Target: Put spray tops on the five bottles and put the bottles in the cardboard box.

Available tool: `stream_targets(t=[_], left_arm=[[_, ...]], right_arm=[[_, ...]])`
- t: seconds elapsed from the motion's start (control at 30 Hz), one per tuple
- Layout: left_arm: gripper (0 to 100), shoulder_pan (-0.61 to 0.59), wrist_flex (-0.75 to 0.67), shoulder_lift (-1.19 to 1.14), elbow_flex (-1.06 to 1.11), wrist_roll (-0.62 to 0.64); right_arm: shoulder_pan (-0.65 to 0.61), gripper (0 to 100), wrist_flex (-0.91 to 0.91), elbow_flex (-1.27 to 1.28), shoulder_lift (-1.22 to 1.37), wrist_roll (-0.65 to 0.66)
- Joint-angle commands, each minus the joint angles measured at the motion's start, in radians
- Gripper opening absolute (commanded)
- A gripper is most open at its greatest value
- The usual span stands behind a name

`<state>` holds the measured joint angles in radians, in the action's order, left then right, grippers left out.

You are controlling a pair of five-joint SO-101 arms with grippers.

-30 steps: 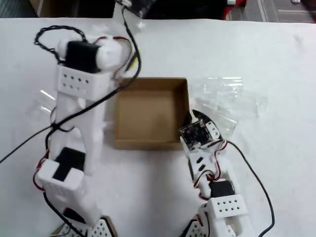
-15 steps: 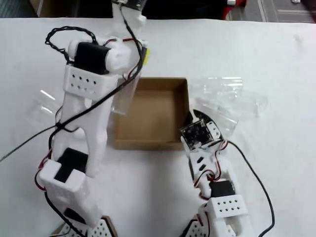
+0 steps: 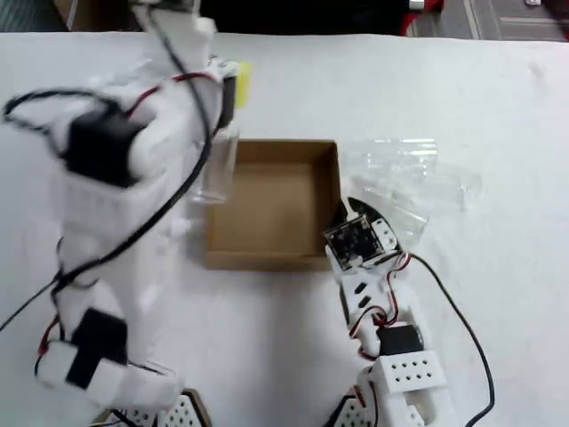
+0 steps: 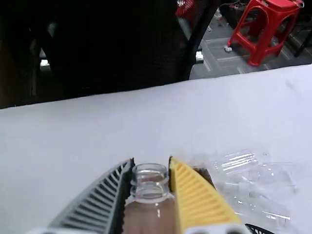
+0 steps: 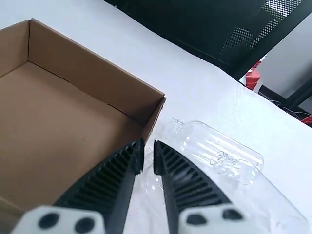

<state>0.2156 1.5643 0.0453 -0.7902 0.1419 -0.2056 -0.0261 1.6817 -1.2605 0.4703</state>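
My left gripper (image 3: 227, 84), with one grey and one yellow finger, is shut on the neck of a clear bottle (image 3: 217, 167) that carries no spray top. It holds the bottle above the left wall of the open cardboard box (image 3: 267, 259). In the left wrist view the bottle's open mouth (image 4: 150, 181) sits between the two fingers. My right gripper (image 3: 343, 208) is shut on nothing at the box's right wall (image 5: 92, 78), a little short of a clear bottle (image 5: 219, 151) lying on its side.
A heap of clear bottles (image 3: 404, 182) lies on the white table right of the box, seen also from the left wrist as bottles (image 4: 253, 180). The box inside is bare. Black cables trail from both arms. A red stool (image 4: 263, 29) stands beyond the table.
The left arm has swung to the left and risen with the bottle in its grip; the bottle stays by the box's left wall. The right arm has kept still.
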Motion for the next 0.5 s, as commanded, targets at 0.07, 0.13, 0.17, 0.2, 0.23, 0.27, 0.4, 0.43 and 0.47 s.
stream_targets(t=[0.07,0.13,0.17,0.2,0.23,0.27,0.4,0.43,0.47], left_arm=[[2,0.008,0.11,0.163,-0.006,0.011],[2,0.015,0.118,0.183,-0.006,0.011],[2,0.019,0.118,0.189,-0.006,0.011],[2,0.019,0.12,0.189,-0.006,0.011],[2,0.019,0.12,0.189,-0.005,0.011],[2,0.019,0.121,0.189,-0.005,0.012],[2,0.022,0.152,0.209,0.035,0.012],[2,0.027,0.161,0.225,0.041,0.012],[2,0.03,0.172,0.243,0.049,0.012]], right_arm=[[0.007,2.5,0.021,0.011,0.005,0.011],[0.007,2.5,0.021,0.011,0.005,0.011],[0.007,2.5,0.021,0.011,0.005,0.011],[0.007,2.5,0.021,0.011,0.005,0.011],[0.007,2.5,0.021,0.011,0.005,0.011],[0.007,2.5,0.021,0.011,0.005,0.011],[0.007,2.5,0.021,0.011,0.005,0.011],[0.007,2.5,0.021,0.011,0.005,0.011],[0.007,2.5,0.021,0.011,0.005,0.011]])
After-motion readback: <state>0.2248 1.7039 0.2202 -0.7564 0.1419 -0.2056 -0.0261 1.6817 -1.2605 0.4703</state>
